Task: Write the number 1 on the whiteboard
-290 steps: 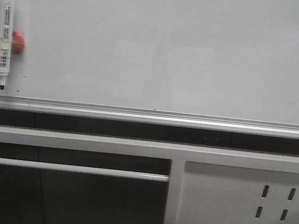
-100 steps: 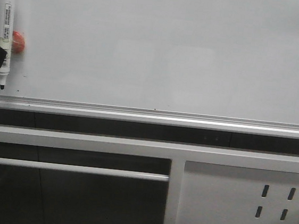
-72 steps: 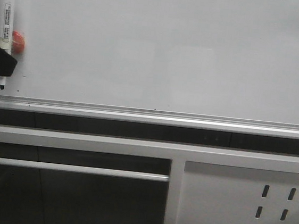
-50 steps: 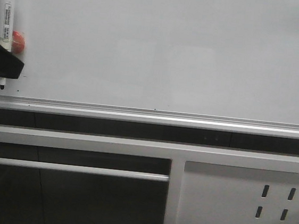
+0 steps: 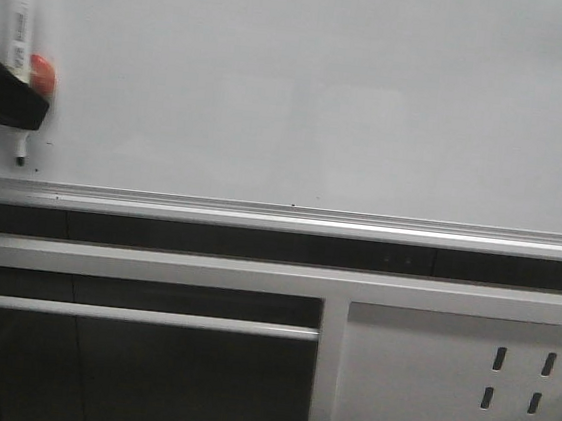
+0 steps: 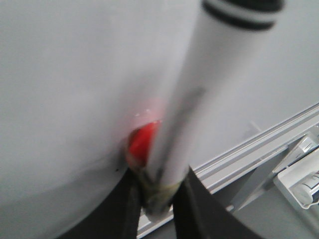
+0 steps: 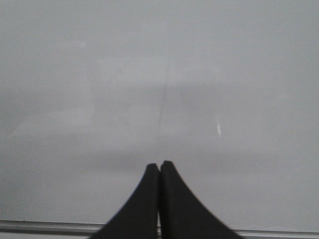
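The whiteboard fills the upper front view, its silver rail along the lower edge. A white marker with a black cap stands near-vertical at the board's far left, tip down, beside a red magnet. My left gripper reaches in from the left edge. In the left wrist view the left gripper is shut on the marker. My right gripper is shut on nothing, facing bare whiteboard. No number 1 shows; only a faint grey line of unclear origin.
Below the rail run a dark gap and a grey frame beam. A horizontal silver bar spans the lower left. A grey slotted metal panel stands at the lower right.
My left gripper came in from the left edge and closed around the marker's lower part. The marker has shifted slightly right and tilted, its tip further right than before.
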{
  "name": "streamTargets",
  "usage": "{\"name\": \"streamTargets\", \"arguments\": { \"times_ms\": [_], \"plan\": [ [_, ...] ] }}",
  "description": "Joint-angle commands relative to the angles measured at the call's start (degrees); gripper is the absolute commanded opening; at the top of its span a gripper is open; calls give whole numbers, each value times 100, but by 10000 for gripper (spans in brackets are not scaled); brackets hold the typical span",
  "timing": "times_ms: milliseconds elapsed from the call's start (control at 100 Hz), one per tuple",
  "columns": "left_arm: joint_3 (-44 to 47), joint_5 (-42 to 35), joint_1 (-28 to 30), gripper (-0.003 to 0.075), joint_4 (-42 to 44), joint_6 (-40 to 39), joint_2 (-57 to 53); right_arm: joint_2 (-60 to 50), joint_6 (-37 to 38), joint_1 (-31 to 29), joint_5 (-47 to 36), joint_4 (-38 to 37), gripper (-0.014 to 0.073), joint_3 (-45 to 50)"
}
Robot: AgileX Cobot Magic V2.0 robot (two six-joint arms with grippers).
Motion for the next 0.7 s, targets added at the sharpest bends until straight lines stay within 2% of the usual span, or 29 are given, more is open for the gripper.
{"name": "streamTargets", "arguments": {
  "times_ms": [0,240,440,630,690],
  "plan": [
    [-216,544,-26,-18,-386,-141,-105,81,-42,16,-504,-3,-71,-187],
    [-216,818,-26,-18,90,-413,-399,81,-42,16,-472,-3,-71,-187],
    [-216,1035,-26,-18,1560,-1361,-1076,81,-343,16,-146,242,-71,-297],
    [-224,1610,-26,-18,2872,-2064,-1814,81,-2005,16,420,1735,-71,-458],
    [-254,1684,-26,-18,3291,-2334,-2001,93,-2322,16,665,2016,-71,-458]
  ]
}}
